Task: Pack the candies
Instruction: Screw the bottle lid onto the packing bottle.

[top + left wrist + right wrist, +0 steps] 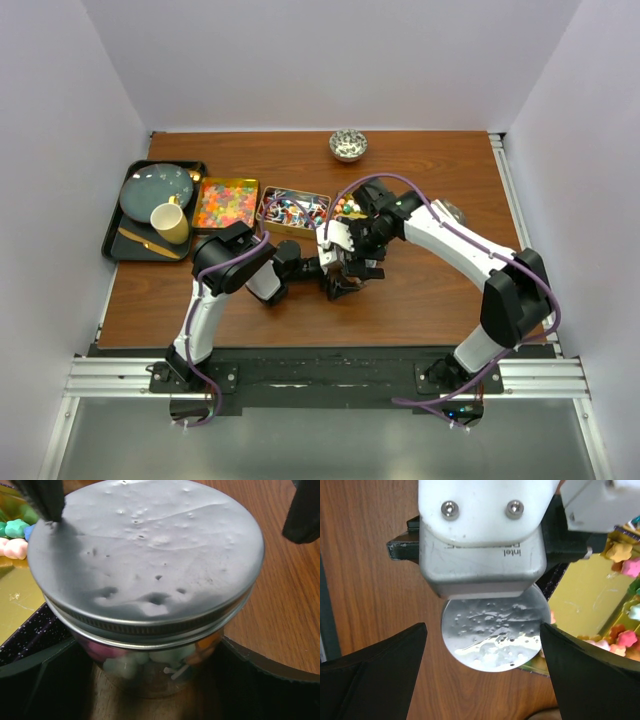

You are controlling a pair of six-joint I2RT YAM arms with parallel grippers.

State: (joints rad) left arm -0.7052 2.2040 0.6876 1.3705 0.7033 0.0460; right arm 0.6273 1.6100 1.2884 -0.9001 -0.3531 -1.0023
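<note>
A glass jar [150, 672] with a dented silver lid [150, 555] stands on the wooden table and holds pastel candies [125, 661]. My left gripper [150, 680] is shut on the jar, one dark finger against each side below the lid. My right gripper [482, 630] hangs open over the lid [495, 637], a fingertip [385, 665] standing off on each side. More candies fill three trays: orange gummies [225, 202], wrapped pieces [293, 208], and coloured pieces [347, 206] partly under the right arm.
A gold tray [580, 600] with pink and yellow sweets lies right beside the jar. A black tray [120, 240] with a plate and a yellow cup [170, 222] sits at the far left. A small patterned bowl [348, 145] stands at the back.
</note>
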